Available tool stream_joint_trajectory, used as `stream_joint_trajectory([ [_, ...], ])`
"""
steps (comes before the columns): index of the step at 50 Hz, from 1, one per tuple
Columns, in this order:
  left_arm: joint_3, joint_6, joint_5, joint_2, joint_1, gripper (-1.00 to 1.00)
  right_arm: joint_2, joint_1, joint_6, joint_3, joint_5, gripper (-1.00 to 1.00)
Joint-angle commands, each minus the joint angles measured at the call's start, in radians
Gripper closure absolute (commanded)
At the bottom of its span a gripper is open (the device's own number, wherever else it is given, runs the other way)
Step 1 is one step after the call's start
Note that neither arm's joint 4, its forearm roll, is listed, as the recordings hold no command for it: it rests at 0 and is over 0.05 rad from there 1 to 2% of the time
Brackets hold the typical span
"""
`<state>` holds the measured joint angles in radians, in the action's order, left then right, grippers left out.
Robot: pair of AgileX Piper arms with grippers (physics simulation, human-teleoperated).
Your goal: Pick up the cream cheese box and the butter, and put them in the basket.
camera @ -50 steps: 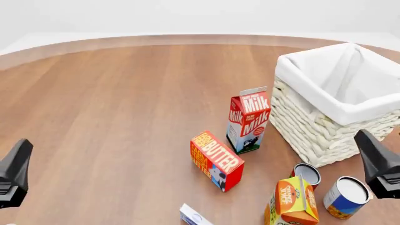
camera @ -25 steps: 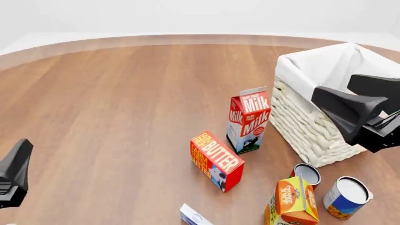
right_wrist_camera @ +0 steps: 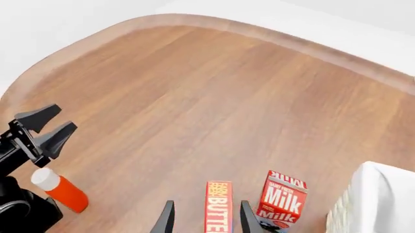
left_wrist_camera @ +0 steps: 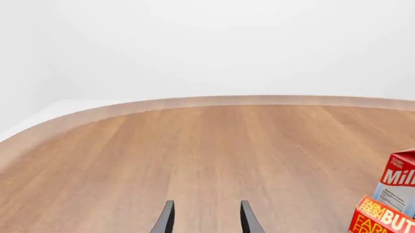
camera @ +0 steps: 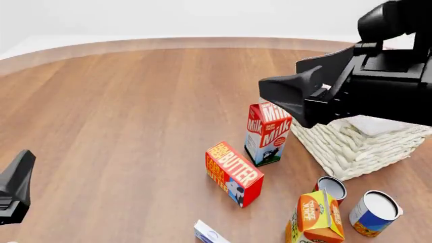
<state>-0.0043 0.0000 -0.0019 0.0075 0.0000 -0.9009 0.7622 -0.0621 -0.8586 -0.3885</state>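
The butter [camera: 234, 173], a red box with an orange "BUTTER" panel, lies on the wooden table near the middle front; it also shows in the left wrist view [left_wrist_camera: 382, 218] and the right wrist view [right_wrist_camera: 219, 206]. The cream cheese box [camera: 209, 234] is a small white and blue box cut off by the front edge. The basket [camera: 351, 147] stands at the right, mostly hidden behind my right arm. My right gripper [camera: 284, 83] is open and empty, high above the milk carton and butter. My left gripper [camera: 17, 187] is open and empty at the far left front.
A red-and-white milk carton [camera: 268, 134] stands between the butter and the basket. An orange juice carton [camera: 316, 217] and two cans [camera: 331, 187] [camera: 375, 212] stand at the front right. A red bottle with a white cap [right_wrist_camera: 58, 189] lies near the left arm.
My right arm has risen from the lower right and swung up and left, and it now covers most of the basket. The left arm and the objects have not moved.
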Motion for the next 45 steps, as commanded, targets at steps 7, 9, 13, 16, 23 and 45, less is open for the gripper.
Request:
stream_joint_trajectory([
  [7, 0.0, 0.0, 0.0, 0.0, 0.0, -1.0, -0.245, 0.007, -0.022, -0.117, -0.04, -1.0],
  [9, 0.0, 0.0, 0.0, 0.0, 0.0, -1.0, -0.258, 0.012, -0.024, -0.108, -0.027, -1.0],
  [13, 0.0, 0.0, 0.0, 0.0, 0.0, -1.0, -0.275, 0.007, -0.028, -0.098, -0.017, -1.0],
  [16, 0.0, 0.0, 0.0, 0.0, 0.0, -1.0, -0.287, -0.024, -0.019, -0.088, -0.011, -1.0],
  [23, 0.0, 0.0, 0.0, 0.0, 0.0, -1.0, -0.314, -0.013, -0.011, -0.058, 0.008, -1.0],
  [45, 0.0, 0.0, 0.0, 0.0, 0.0, -1.0, -0.342, -0.049, -0.009, 0.042, 0.04, -1.0],
])
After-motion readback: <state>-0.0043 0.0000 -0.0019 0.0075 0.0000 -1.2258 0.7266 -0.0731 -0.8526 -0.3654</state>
